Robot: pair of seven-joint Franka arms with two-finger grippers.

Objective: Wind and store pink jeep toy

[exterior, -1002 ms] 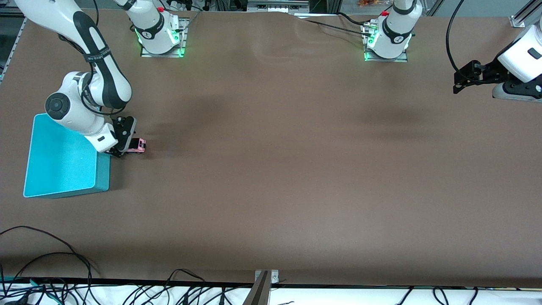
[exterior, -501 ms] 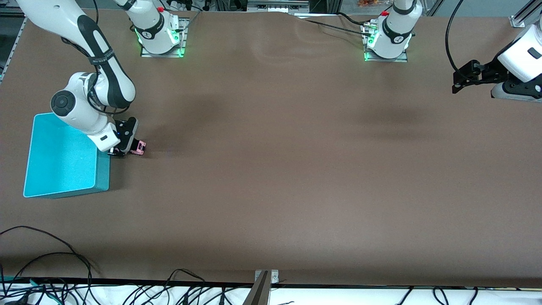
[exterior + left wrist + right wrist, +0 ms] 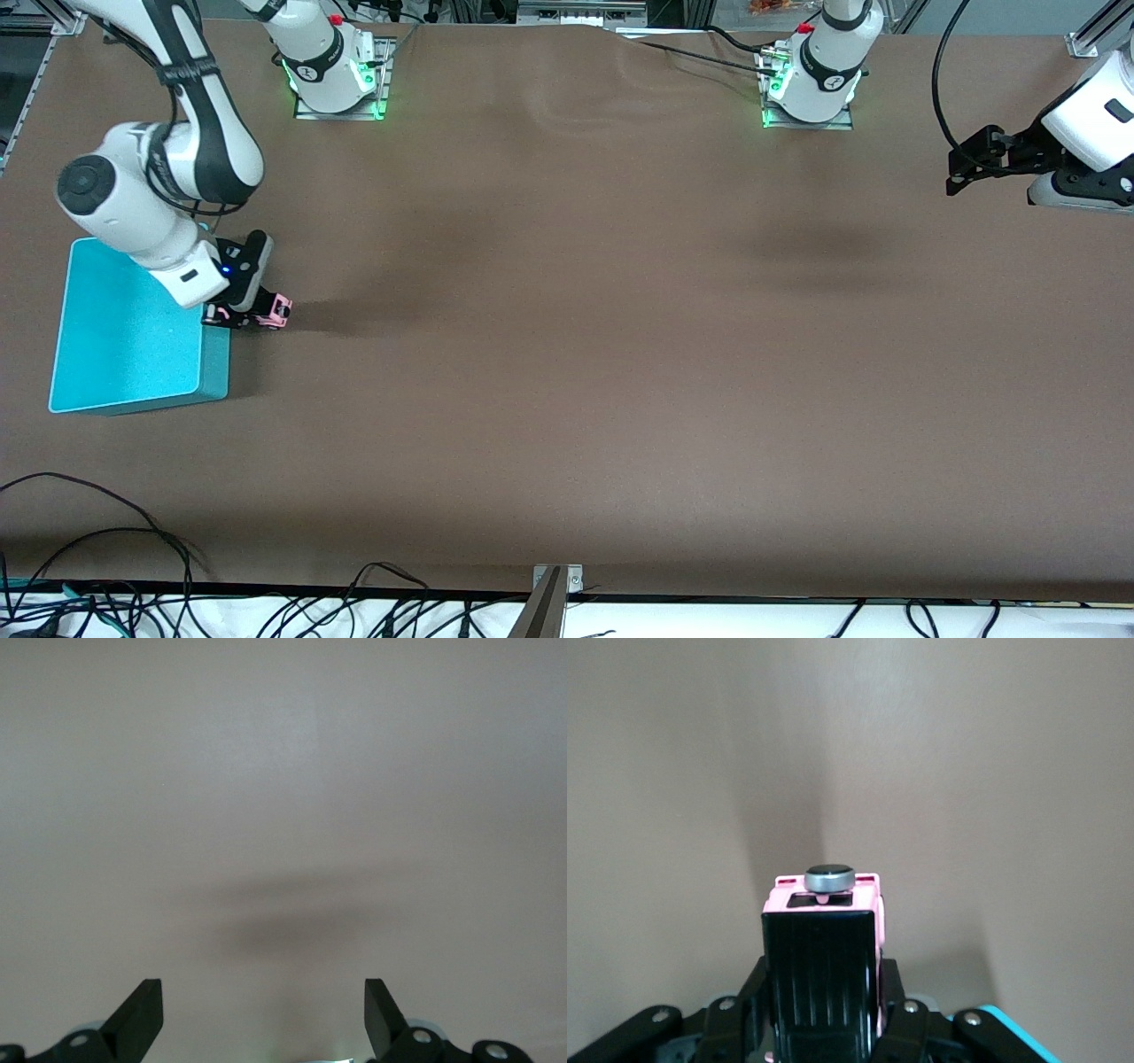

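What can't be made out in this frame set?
- pink jeep toy: wheels tiny in front view, hidden in right wrist view by the right gripper.
- teal bin: one corner covered by the right arm.
- left gripper: open; base cut off in left wrist view.

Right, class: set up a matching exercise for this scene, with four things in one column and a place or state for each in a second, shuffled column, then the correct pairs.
Things
1. jeep
2. bin
3. left gripper
4. right gripper

Places or states
A. open, over bare table at the left arm's end
B. teal, resting on the table at the right arm's end
C. pink, clamped between two black fingers
D. shut on the toy, beside the bin

Pairs: 1-C, 2-B, 3-A, 4-D
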